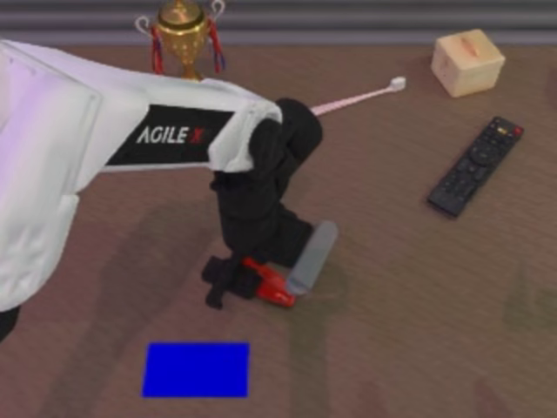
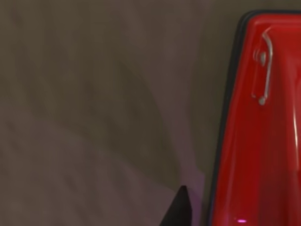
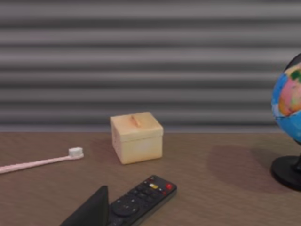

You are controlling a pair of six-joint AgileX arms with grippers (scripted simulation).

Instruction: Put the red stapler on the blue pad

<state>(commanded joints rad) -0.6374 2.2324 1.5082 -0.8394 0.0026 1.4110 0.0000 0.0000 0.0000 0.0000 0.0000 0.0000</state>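
One arm at work: left arm [image 1: 130, 139] stretched from the top view's left edge out over the middle of the worktop [image 1: 392, 305], black wrist pointing down. Left end effector [image 1: 252, 280] low at the red stapler [image 1: 271, 286], right at its near end; cannot tell whether fingers are spread or pinching, being hidden under the wrist. Red stapler lying on the worktop just left of centre, only its tip and one side showing past the black end effector. Grey elongated piece [image 1: 313, 257] slanting up and right from the stapler's tip, touching it or nearly so. Blue pad [image 1: 196, 369] flat near the front edge, below and left of the stapler, apart from it and bare.

Seen from the left wrist: glossy red stapler [image 2: 263, 141] filling one side, silvery clip [image 2: 264, 66] on its top, one dark fingertip [image 2: 178, 209] just beside its black edge.

Elsewhere on the worktop: gold trophy [image 1: 183, 35] at the back left, pink toothbrush [image 1: 357, 97] at back centre, wooden box [image 1: 467, 61] at back right, black remote [image 1: 476, 165] in front of the box. Right wrist view adds a globe [image 3: 289, 117] beside the box [image 3: 137, 137], remote [image 3: 136, 200] and toothbrush [image 3: 42, 162]; of the right end effector only a dark fingertip seen.
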